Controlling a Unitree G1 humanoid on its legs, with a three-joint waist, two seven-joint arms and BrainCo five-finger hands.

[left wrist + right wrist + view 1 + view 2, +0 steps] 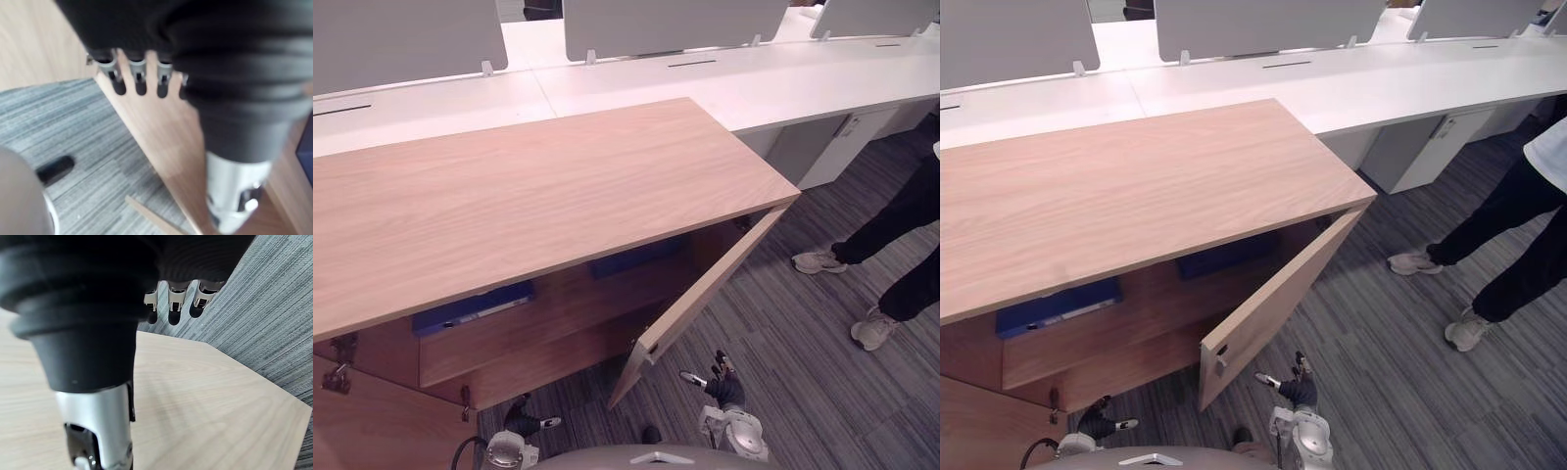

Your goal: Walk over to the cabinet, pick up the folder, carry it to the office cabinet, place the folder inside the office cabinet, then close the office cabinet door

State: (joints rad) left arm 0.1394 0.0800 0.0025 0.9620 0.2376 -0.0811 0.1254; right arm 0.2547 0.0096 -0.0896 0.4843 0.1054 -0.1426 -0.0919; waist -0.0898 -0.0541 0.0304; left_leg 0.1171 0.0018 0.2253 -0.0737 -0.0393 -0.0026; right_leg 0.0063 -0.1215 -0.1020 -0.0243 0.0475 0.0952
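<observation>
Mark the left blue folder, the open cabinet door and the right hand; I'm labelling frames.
left blue folder (470, 306): left eye view, its front edge.
cabinet door (708, 291): left eye view, middle of its panel.
right hand (727, 391): left eye view, its dark cover.

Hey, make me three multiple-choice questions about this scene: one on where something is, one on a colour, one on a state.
1. The folder lies: A on a shelf inside the cabinet; B on the desks; C on the carpet.
2. The desks are: A black; B green; C white.
3. The cabinet's door is: A shut; B open; C missing.
Answers: 1 A, it shows under the cabinet's top; 2 C, their tops are plainly white; 3 B, it swings out over the carpet.
</observation>
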